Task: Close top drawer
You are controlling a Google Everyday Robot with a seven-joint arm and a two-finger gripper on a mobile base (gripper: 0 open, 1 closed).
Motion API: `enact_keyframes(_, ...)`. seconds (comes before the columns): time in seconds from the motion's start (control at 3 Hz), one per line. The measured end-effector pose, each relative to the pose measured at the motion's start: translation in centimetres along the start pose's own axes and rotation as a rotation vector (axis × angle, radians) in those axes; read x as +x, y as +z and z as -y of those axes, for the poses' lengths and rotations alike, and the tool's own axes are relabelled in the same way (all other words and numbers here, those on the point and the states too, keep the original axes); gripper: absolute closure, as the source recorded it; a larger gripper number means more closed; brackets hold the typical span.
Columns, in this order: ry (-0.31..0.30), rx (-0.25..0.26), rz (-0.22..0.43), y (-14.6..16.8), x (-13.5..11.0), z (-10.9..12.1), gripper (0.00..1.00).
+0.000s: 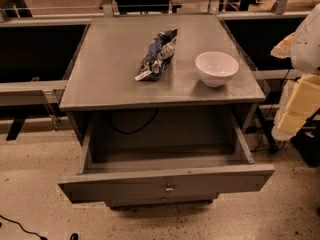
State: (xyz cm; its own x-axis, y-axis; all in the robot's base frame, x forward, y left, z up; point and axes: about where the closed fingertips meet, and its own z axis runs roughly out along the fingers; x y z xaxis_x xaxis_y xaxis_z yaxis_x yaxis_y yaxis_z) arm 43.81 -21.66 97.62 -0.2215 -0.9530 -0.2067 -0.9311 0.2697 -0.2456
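The top drawer [120,186] is pulled far out of the grey cabinet [125,91], toward me. Its wide flat grey front has a small metal knob [169,188] at the centre. Its deep grey box [165,154] has a black cable in it. My gripper [296,109], with pale yellow parts under a white arm, hangs at the right edge of the view. It is beside the cabinet's right side, above and behind the drawer's right front corner, apart from the drawer.
A crumpled blue chip bag [157,54] and a white bowl [216,68] sit on the cabinet top. A narrower drawer front [160,201] peeks out below the open one. A black cable [20,228] lies on the speckled floor at lower left. Rails run behind the cabinet.
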Motion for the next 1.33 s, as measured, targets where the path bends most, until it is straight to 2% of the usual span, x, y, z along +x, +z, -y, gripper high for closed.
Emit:
enact_keyframes(0.33,0.0,0.0,0.0,0.0,0.0,0.0,0.0)
enact_keyframes(0.67,0.0,-0.061,0.021,2.5,0.4,-0.2,0.0)
enact_keyframes(1.0,-0.036,-0.135,0.105,7.2,0.2,-2.3,0.0)
enact_keyframes(1.33,-0.089,-0.229,0.196,16.4,0.5,-7.9,0.25)
